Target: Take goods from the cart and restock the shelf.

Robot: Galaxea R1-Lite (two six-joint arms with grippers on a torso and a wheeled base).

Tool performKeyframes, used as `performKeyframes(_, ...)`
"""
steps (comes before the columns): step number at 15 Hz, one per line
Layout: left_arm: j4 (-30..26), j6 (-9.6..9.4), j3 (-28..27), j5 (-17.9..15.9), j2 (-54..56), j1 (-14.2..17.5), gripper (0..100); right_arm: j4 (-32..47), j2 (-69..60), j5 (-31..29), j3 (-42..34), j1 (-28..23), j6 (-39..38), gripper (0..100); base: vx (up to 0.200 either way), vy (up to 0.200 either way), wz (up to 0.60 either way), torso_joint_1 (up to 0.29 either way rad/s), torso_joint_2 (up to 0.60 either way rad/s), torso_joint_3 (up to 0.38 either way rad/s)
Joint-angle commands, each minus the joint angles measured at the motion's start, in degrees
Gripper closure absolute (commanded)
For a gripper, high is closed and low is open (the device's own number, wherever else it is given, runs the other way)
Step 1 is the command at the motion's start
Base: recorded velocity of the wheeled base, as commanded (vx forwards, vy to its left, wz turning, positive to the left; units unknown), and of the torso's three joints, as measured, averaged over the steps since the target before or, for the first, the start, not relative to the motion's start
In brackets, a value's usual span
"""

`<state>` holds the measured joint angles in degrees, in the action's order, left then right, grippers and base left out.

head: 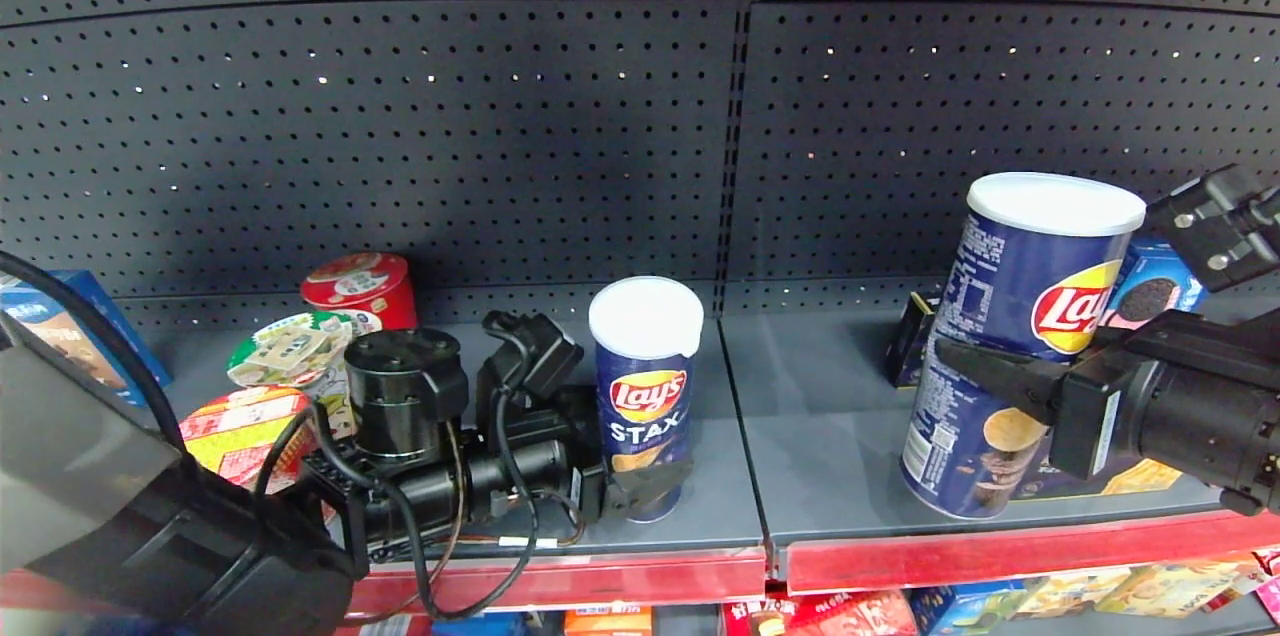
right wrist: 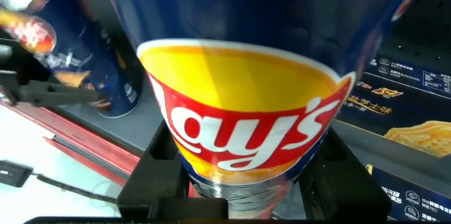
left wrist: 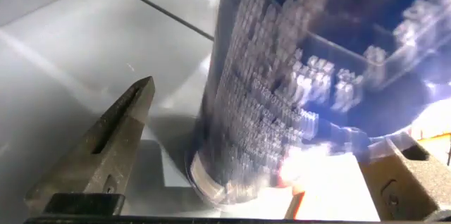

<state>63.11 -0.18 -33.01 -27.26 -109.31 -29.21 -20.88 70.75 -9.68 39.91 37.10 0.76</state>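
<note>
On the grey shelf [head: 820,436], seen from the head, a small chip can [head: 645,386] stands upright near the front edge, just left of the joint between the two boards. The left gripper [head: 655,476] sits low at its base; one finger crosses the front of the can and the other is hidden behind it. To the right, a large chip can [head: 1020,346] leans to the right with the right gripper [head: 975,361] clamped around its middle. Whether its lower rim touches the shelf cannot be told. Behind it a cookie box [head: 1150,286] and a small dark box [head: 910,336] are partly covered, and a flat blue box [head: 1100,478] peeks out below the arm. Noodle bowls [head: 290,346] and a red tin [head: 360,286] sit at the left, half masked by the left arm.

From the left wrist, the small chip can is blurred but plainly stands between spread fingers [left wrist: 106,153]. One is clear of its side, while the other's contact is hard to make out.

From the right wrist, the large chip can is cut off at the top and hides the fingertips that pinch it. The small chip can shows farther off.
</note>
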Motion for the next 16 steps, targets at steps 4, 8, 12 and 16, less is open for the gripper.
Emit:
performKeyframes(4, -0.01, 0.01, 2.25, 0.01, 3.49, 0.47, 0, 0.05, -0.09, 0.01, -0.01, -0.01, 0.04, 100, 0.000, 0.000, 0.00, 0.000, 0.00, 0.000)
performKeyframes(8, 0.08, -2.19, 7.26, -0.08, 5.87, 2.84, 0, 0.14, -0.18, 0.01, 0.08, -0.01, 0.04, 100, 0.000, 0.000, 0.00, 0.000, 0.00, 0.000)
performKeyframes(12, 0.08, -3.42, 9.63, -0.25, 8.59, 5.74, 0, 0.14, -0.27, 0.01, -0.01, -0.01, 0.04, 100, 0.000, 0.000, 0.00, 0.000, 0.00, 0.000)
performKeyframes(16, -0.01, -3.33, 9.98, -0.25, 12.11, 8.20, 0, 0.14, -0.44, 0.01, -0.10, -0.01, 0.12, 100, 0.000, 0.000, 0.00, 0.000, 0.00, 0.000)
